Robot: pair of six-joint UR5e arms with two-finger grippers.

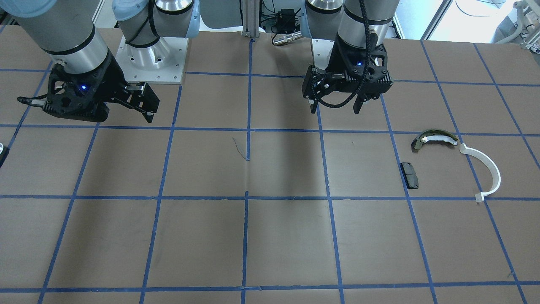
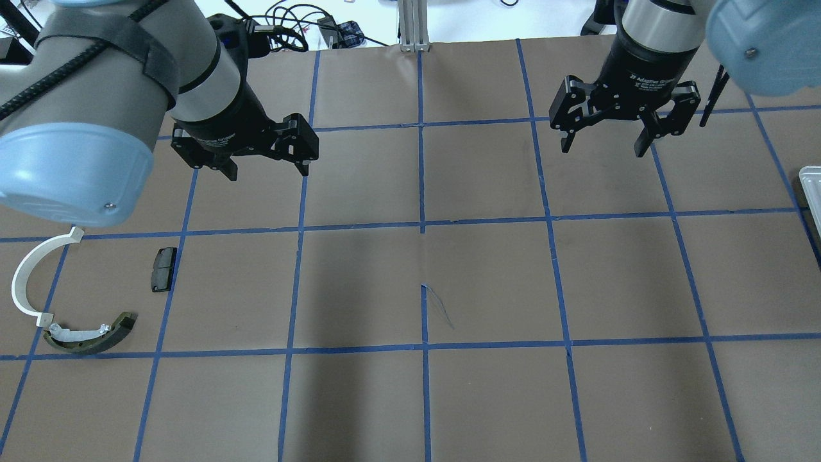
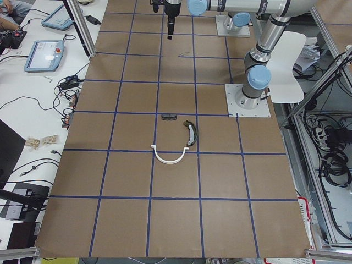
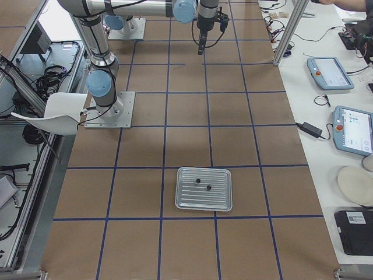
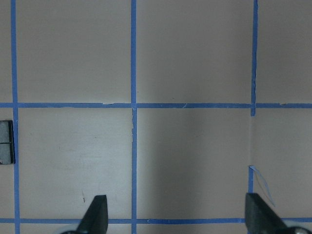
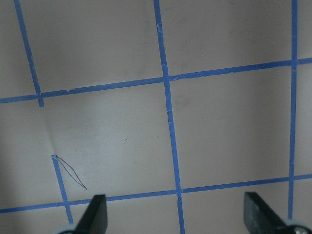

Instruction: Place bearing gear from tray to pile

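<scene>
The pile lies on the table at my left: a thin white half-ring (image 2: 25,276), a dark olive curved shoe (image 2: 90,335) and a flat black pad (image 2: 163,269); the front view shows the same half-ring (image 1: 487,169), shoe (image 1: 434,138) and pad (image 1: 409,174). The silver tray (image 4: 198,201) holds two small dark parts (image 4: 203,184), too small to tell which is the bearing gear. My left gripper (image 2: 266,168) is open and empty, hanging above the table to the right of the pile. My right gripper (image 2: 603,146) is open and empty, well left of the tray's edge (image 2: 809,192).
The brown table carries a blue tape grid (image 2: 422,224). The black pad shows at the left edge of the left wrist view (image 5: 6,148). A loose thread of blue tape (image 2: 439,308) sits near the table's middle. Arm bases and cables stand along the robot's side.
</scene>
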